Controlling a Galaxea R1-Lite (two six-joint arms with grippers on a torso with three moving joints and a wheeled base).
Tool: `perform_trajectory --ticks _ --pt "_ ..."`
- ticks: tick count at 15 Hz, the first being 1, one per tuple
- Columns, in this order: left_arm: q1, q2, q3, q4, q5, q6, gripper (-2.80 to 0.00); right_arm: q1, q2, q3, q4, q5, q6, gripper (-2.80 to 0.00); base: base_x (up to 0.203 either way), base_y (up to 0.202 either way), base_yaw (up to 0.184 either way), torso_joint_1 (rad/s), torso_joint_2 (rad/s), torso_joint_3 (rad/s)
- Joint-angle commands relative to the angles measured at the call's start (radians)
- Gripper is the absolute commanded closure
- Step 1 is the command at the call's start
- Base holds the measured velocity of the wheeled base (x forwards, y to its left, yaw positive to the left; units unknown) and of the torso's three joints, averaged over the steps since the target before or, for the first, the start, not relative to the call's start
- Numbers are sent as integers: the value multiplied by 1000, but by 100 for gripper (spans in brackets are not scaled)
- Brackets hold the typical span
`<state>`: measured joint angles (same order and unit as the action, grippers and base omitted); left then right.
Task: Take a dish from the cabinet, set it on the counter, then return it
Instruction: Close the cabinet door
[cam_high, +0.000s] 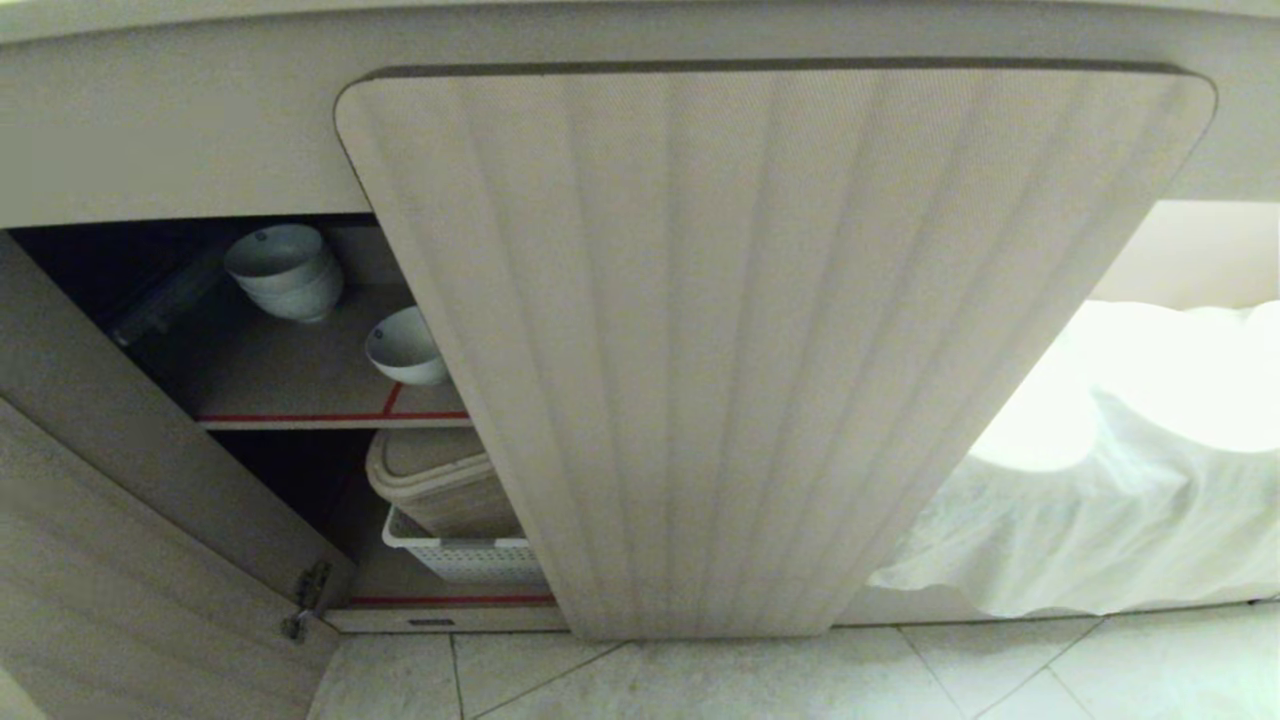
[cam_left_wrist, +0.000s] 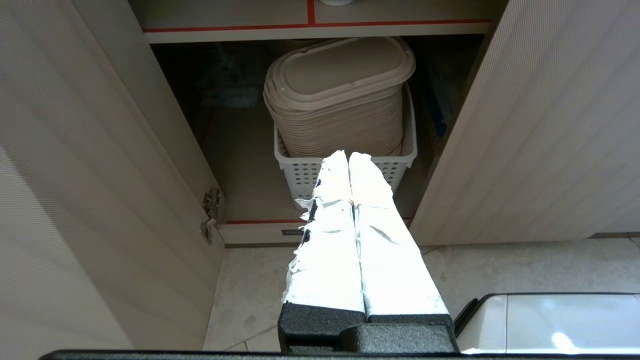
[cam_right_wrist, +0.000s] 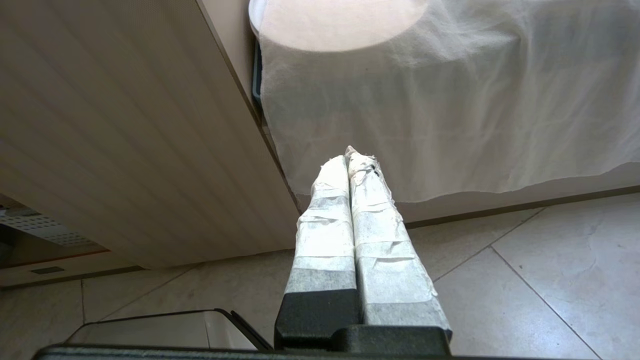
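The cabinet (cam_high: 770, 350) is seen from close and low, with its left door (cam_high: 120, 520) swung open and its right fluted door (cam_left_wrist: 540, 125) closed, so this closed door covers most of the head view and hides the right part of the shelves. On the upper shelf (cam_high: 300, 395), which has a red edge, one small white dish (cam_high: 405, 347) stands alone near the front, partly cut off by the edge of the closed door. Behind it, deeper on the same shelf, there is a stack of white bowls (cam_high: 285, 270), and left of the stack something dark and long that is hard to make out. Under the shelf a stack of beige trays sits inside a white perforated basket (cam_left_wrist: 305, 175); the dark space behind them shows almost nothing. The left gripper (cam_left_wrist: 348, 155) hangs in front of the lower compartment, over the tiled floor (cam_left_wrist: 250, 295), with its taped fingers (cam_left_wrist: 330, 235) pressed together and nothing between them. The right gripper (cam_right_wrist: 347, 155) is low beside the closed door, also with fingers together and empty, facing a white cloth (cam_right_wrist: 450, 110) that drapes over something next to the cabinet. The counter (cam_high: 150, 110) is visible only as a pale band above the doors.
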<state>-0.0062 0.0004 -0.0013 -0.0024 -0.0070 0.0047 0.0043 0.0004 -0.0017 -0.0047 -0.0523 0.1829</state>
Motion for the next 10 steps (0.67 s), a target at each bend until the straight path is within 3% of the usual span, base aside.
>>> perform_trajectory --ticks 1,10 --pt "0 1 1 -1 -1 -3 0 0 0 0 0 -1 1 0 -91 0 1 3 7 2" --pt "0 1 1 -2 2 -3 0 0 0 0 0 0 1 0 -191 0 0 0 0 3"
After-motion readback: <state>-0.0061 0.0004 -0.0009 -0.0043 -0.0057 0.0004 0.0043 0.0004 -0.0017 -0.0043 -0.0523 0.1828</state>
